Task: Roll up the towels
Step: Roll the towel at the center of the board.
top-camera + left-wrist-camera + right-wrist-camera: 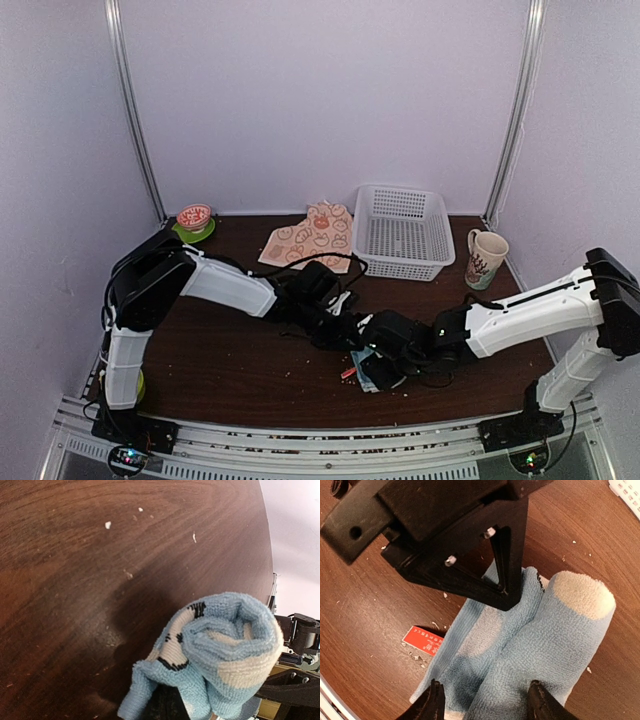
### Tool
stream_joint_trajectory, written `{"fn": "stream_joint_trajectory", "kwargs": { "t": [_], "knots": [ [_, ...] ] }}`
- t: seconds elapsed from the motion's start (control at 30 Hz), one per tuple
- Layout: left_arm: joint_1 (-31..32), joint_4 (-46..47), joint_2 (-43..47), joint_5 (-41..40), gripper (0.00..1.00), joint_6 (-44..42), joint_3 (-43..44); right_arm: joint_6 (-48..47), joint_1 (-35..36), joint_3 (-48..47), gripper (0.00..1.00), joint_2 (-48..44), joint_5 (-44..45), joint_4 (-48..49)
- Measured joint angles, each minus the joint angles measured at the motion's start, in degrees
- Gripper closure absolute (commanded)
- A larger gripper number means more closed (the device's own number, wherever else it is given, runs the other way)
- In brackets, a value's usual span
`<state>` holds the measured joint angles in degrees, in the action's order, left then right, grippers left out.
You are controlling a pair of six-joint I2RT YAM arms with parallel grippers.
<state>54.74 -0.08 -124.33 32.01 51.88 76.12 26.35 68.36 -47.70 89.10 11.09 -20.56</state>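
Light-blue towel: partly rolled, with a cream patch on the roll's end. It lies on the dark wood table at lower centre of the overhead view, where both arms meet.

Right gripper: jaws wide, black fingertips standing either side of the towel at the bottom edge of its wrist view. The roll runs up and right from between them.

Left gripper: one triangular finger presses into the crease between the roll and the flat layer. The other finger is hidden, but the jaws are shut. In its own wrist view the roll's end fills the lower right.

Cream towel: orange prints, lying flat at upper centre, just left of the white basket, well apart from both grippers.

Red tag: on the table, left of the blue towel.
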Motion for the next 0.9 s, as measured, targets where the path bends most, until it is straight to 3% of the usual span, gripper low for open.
{"fn": "stream_joint_trajectory", "kwargs": {
  "t": [0.23,0.4,0.5,0.73,0.9],
  "knots": [
    [-0.1,-0.3,0.8,-0.1,0.99,-0.2,-0.9,0.1,-0.3,0.0,0.42,0.3,-3.0,1.3],
    [-0.9,-1.7,4.1,-0.5,0.81,-1.0,-3.7,0.2,-0.5,1.5,0.37,0.4,-5.8,4.7],
    [-1.7,-3.2,7.1,-1.4,0.76,-1.7,-5.3,-0.1,-0.6,2.9,0.36,0.2,-6.6,7.1],
    [-2.5,-3.8,12.8,-2.2,0.76,-2.2,-6.2,-0.8,-0.7,4.9,0.35,-0.3,-8.1,11.3],
    [-2.5,0.4,11.6,-0.2,0.79,-0.4,-6.0,-1.1,-0.8,6.7,0.35,-1.3,-8.5,13.8]
  ]
}}
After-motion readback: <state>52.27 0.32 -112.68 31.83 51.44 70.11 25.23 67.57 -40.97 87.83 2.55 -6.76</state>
